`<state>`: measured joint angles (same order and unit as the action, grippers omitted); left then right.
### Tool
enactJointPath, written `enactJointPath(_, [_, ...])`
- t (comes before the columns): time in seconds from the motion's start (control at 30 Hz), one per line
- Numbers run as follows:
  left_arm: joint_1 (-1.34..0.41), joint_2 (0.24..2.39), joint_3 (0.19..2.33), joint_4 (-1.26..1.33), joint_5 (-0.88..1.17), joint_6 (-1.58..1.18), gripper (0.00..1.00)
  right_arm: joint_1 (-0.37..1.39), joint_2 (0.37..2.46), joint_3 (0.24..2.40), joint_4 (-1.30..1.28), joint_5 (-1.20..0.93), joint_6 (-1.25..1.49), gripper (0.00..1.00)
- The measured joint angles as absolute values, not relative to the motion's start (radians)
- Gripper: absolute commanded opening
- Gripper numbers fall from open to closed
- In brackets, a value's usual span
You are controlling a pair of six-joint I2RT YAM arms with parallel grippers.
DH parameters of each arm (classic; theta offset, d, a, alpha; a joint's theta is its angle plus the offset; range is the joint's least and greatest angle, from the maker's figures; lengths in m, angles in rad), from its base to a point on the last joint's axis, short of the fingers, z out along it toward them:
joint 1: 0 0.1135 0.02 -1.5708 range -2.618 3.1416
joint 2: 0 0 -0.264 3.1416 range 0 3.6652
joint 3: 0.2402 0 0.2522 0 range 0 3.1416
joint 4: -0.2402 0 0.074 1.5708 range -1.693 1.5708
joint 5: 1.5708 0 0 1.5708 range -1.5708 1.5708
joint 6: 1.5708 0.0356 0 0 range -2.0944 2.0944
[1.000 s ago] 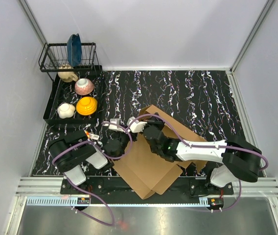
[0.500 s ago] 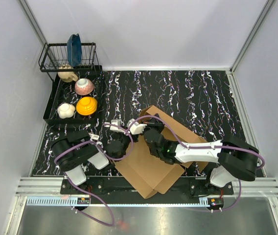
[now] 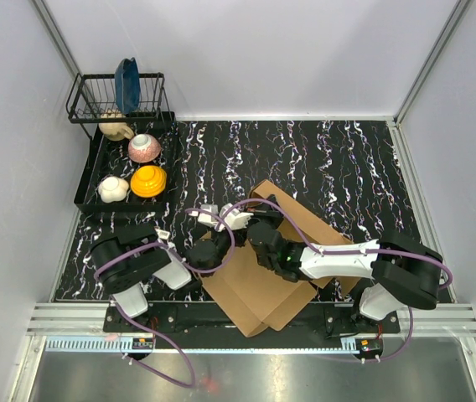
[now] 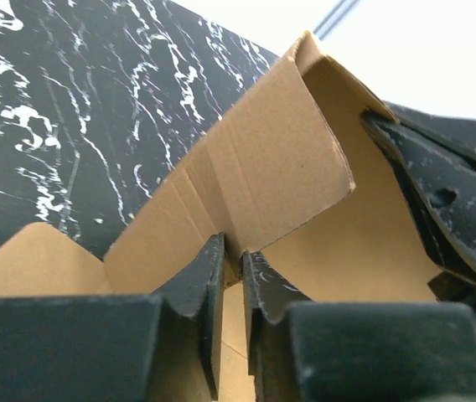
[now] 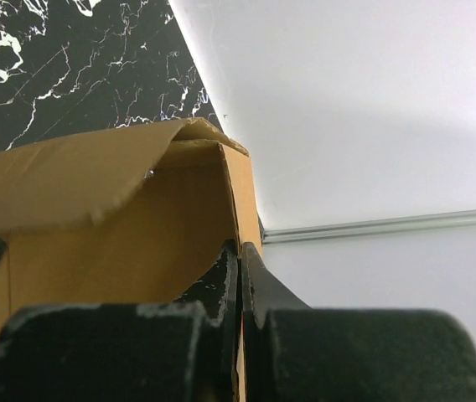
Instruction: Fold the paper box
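Surface: black, white-veined tabletop (image 3: 330,159), enclosed by white walls (image 3: 263,59).
Box: plain brown corrugated cardboard paper box (image 3: 250,293) lay near-centre at the table's front edge, flaps partly raised.
Left gripper (image 4: 240,255): fingers narrowly parted at a raised flap's lower edge; grip undeterminable.
Right gripper (image 5: 240,251): clenched on a box wall.
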<state>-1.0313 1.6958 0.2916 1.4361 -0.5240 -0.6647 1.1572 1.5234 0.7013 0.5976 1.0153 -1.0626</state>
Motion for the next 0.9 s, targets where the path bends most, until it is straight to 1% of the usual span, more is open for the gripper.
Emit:
enactJointPath(0.03, [-1.036, 1.702, 0.298, 1.435, -0.519, -0.664, 0.21, 1.157, 1.523, 0.700, 0.597, 1.022, -1.063, 0.00])
enactJointPath(0.07, [-1.042, 1.712, 0.308, 1.431, -0.508, -0.665, 0.30, 1.157, 1.523, 0.699, 0.598, 1.023, -1.063, 0.00])
enactJointPath(0.13, [-1.047, 1.729, 0.318, 1.426, -0.492, -0.676, 0.41, 1.157, 1.520, 0.699, 0.598, 1.024, -1.061, 0.00])
enactJointPath(0.2, [-1.052, 1.738, 0.319, 1.400, -0.474, -0.682, 0.50, 1.156, 1.520, 0.697, 0.593, 1.024, -1.061, 0.00])
enactJointPath(0.3, [-1.060, 1.744, 0.301, 1.361, -0.459, -0.678, 0.54, 1.155, 1.519, 0.697, 0.587, 1.024, -1.063, 0.00])
enactJointPath(0.47, [-1.063, 1.711, 0.239, 1.327, -0.459, -0.645, 0.57, 1.156, 1.514, 0.695, 0.579, 1.024, -1.065, 0.00])
enactJointPath(0.7, [-1.063, 1.522, 0.096, 1.318, -0.468, -0.577, 0.59, 1.156, 1.502, 0.691, 0.572, 1.019, -1.058, 0.00])
enactJointPath(0.83, [-1.063, 1.425, 0.051, 1.312, -0.514, -0.533, 0.62, 1.156, 1.501, 0.691, 0.570, 1.019, -1.054, 0.00])
enactJointPath(0.9, [-1.063, 1.409, 0.051, 1.316, -0.538, -0.501, 0.65, 1.156, 1.501, 0.691, 0.570, 1.019, -1.054, 0.00])
